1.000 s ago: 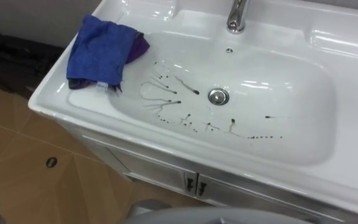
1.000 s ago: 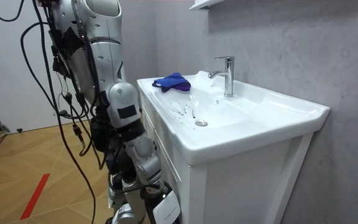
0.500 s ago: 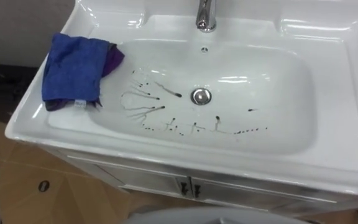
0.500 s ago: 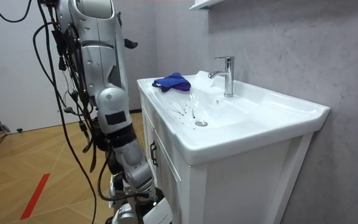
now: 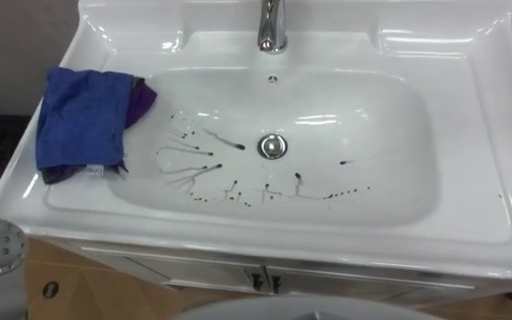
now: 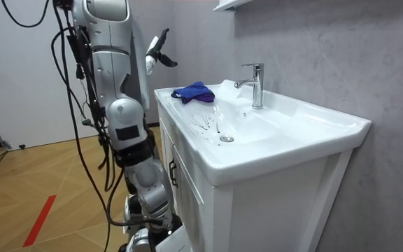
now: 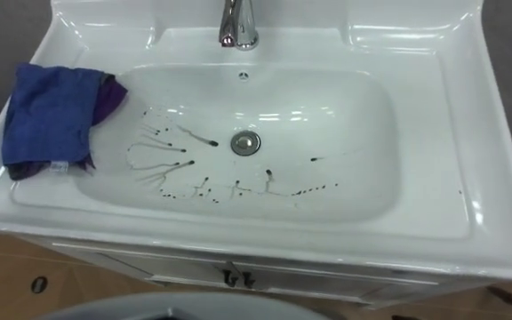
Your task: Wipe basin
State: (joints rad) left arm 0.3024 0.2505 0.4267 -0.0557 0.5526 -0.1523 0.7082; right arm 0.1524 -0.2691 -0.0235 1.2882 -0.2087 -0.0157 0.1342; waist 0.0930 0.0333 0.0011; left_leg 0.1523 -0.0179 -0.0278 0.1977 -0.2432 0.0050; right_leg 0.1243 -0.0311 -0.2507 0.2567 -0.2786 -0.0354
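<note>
A white basin (image 5: 469,160) is set on a white cabinet right in front of me. Dark streaks and spots (image 5: 220,164) run across its bowl to the left of and below the drain (image 5: 272,146). A crumpled blue cloth (image 5: 83,116) with a purple one under it lies on the basin's left rim, partly hanging into the bowl. In the room view I stand at the cabinet's front, and my left hand (image 6: 158,52) is raised open at chest height, short of the cloth (image 6: 193,92) and touching nothing.
A chrome tap (image 5: 272,27) stands at the back middle of the basin. Cabinet doors with dark handles (image 5: 260,283) are below the front edge. A grey wall is behind the basin, a shelf (image 6: 229,4) is above it, and wooden floor lies to my left.
The eye view has swung until the basin sits square in front. In the room view my body has turned toward the cabinet and my left hand has come up. The cloth has not moved.
</note>
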